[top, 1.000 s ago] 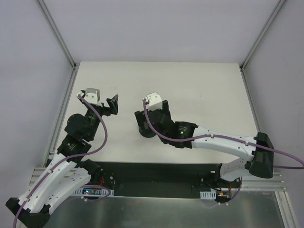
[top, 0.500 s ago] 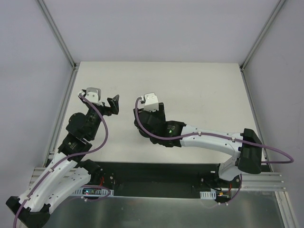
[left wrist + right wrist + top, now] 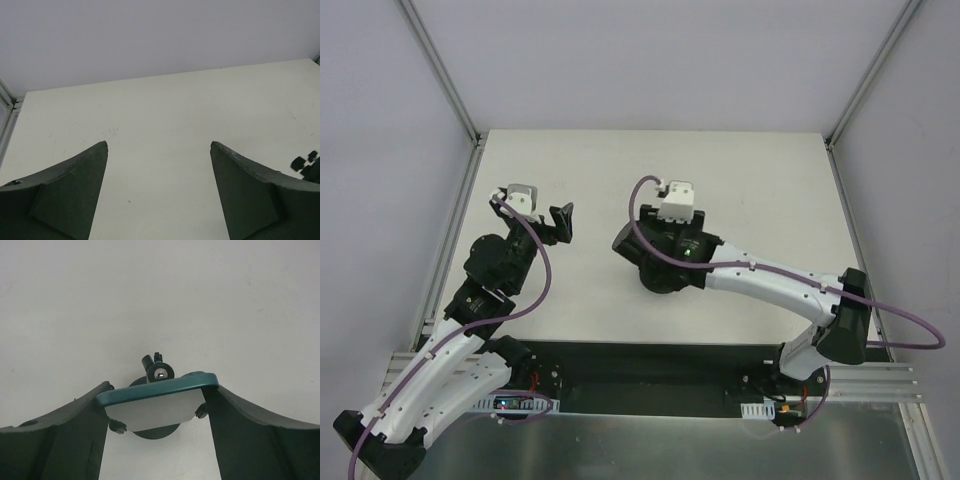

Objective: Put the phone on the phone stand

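Teal-edged, the phone sits pinched by its ends in your right gripper, right in front of the phone stand, covering most of its disc base. Whether it rests on the bracket you cannot tell. From above, your right wrist hides both. Your left gripper hangs spread over the bench.

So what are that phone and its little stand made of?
Roughly: the phone, smooth teal rim, likely plastic or a case; face mirrors light, probably glass. And the phone stand, dull black, seemingly plastic, with a shiny metal-looking screw.
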Controlling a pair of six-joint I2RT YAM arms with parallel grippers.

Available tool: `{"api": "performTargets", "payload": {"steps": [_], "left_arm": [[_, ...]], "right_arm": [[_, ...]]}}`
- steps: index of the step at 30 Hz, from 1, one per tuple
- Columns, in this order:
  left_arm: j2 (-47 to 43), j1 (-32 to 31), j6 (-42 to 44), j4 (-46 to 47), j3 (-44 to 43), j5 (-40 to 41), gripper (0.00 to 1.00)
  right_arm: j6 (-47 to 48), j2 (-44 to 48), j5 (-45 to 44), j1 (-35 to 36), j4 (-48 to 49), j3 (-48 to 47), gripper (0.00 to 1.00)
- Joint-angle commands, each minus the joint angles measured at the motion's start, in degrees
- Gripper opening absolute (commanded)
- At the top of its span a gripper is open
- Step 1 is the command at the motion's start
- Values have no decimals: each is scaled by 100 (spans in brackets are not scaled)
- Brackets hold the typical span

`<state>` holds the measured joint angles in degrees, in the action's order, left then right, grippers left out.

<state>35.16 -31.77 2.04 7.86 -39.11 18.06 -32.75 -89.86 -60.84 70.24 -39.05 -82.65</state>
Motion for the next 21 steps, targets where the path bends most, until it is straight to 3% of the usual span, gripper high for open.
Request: {"api": "performTargets", "payload": {"steps": [1,3,5,10,21], "left_arm": [[0,39,-108,93,-228,-14,82],[44,39,-125,76,-254,-14,82],[44,39,-160,58,-272,-84,82],[26,39,-196,32,-281,-119,82],[70,39,-196,-30,-325,-207,82]], "right_arm": [[-2917,303,-1413,-877,-3385,-936,1],[-4353,382,-1483,-1177,-4935,-1050,1],[-4714,426,-1615,-1626,-5594,-999,1],[-4925,1452,-1614,-2828,-5596,325,1],[-4257,2764,-2160,-5449,-5579,1427,1]]}}
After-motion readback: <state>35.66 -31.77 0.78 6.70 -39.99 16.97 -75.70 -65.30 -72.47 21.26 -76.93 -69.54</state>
